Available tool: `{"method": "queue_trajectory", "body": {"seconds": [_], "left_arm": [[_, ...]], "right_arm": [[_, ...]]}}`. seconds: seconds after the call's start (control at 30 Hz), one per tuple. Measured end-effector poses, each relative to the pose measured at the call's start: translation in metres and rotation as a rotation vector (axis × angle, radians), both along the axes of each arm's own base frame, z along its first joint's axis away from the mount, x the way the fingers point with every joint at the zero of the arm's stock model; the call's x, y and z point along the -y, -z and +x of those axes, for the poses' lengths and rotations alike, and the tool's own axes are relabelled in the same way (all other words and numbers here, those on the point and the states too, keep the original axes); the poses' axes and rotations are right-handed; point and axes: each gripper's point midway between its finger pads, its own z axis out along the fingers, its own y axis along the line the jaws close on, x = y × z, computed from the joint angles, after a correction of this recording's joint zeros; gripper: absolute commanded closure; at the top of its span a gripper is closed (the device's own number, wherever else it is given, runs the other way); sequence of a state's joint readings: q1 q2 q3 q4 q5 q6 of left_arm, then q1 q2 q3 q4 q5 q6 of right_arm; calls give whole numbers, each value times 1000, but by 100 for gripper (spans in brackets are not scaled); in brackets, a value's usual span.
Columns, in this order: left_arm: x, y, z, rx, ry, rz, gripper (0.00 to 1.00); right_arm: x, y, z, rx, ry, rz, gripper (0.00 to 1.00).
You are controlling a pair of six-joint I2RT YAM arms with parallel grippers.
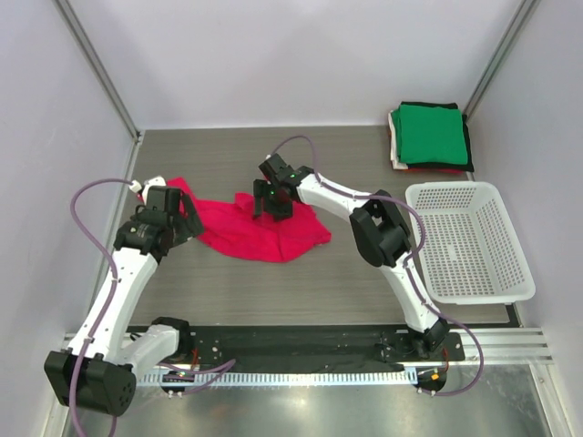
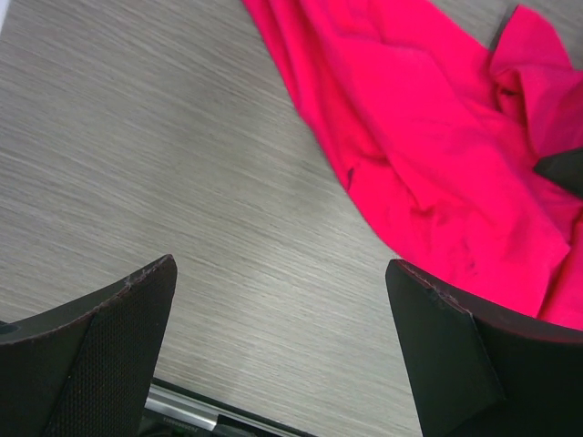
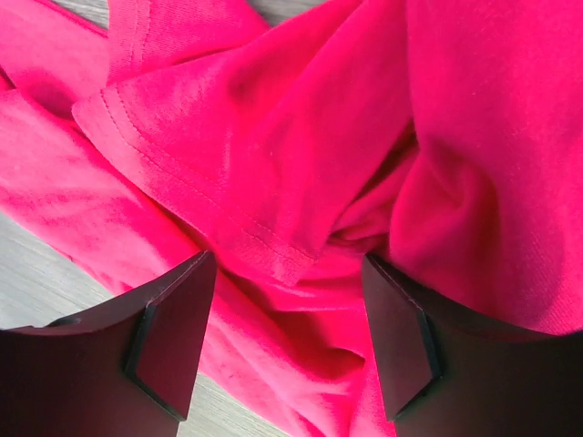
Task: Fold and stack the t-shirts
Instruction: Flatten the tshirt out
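A bright red-pink t-shirt (image 1: 246, 232) lies crumpled on the grey table, left of centre. My right gripper (image 1: 271, 211) is down on its middle. In the right wrist view the jaws (image 3: 287, 259) stand apart, with a hemmed fold of the shirt (image 3: 273, 137) bunched between them and neither pad pressing the cloth. My left gripper (image 1: 187, 218) is at the shirt's left end, open. Between its fingertips (image 2: 281, 264) only bare table shows, and the shirt (image 2: 428, 137) runs past its right finger. Folded t-shirts, green on top (image 1: 430, 135), are stacked at the back right.
A white mesh basket (image 1: 455, 188) stands at the right, in front of the folded stack, with nothing in it. Grey walls enclose the table at the back and on both sides. A metal rail runs along the near edge by the arm bases.
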State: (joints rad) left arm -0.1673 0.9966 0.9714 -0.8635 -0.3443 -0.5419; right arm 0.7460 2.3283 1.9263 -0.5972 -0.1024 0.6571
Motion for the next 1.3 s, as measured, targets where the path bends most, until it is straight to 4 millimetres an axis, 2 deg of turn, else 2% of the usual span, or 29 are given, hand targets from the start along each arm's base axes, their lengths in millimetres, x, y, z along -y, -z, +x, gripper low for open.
{"method": "queue_trajectory", "body": {"seconds": [0.17,0.27,0.43,0.57,0.8,1.0,1.1,1.27,1.3], "left_arm": [[1,10,-5,-15,5,-4,3],[1,10,-6,-3,6,-7,3],[1,13,-10,0,10,-13,3],[2,13,-10,6,13,-17,3],[3,12,-8,16,16,-22,3],[4,11,-7,21,18,-25,3],[4,12,-6,22,19,-27,3],[5,13,-6,22,20,-28,3],[5,13,-6,22,20,-28,3]], "right_arm": [[0,0,0,1,0,-1,33],[-5,-8,2,8,-3,11,35],[-27,-34,17,60,-11,79,36],[-40,-40,19,67,-15,113,36],[-37,-30,15,48,-10,95,37],[-16,2,3,3,18,3,38],[-11,1,3,10,27,-5,39],[-9,2,3,14,33,-15,51],[-9,2,3,15,35,-17,59]]}}
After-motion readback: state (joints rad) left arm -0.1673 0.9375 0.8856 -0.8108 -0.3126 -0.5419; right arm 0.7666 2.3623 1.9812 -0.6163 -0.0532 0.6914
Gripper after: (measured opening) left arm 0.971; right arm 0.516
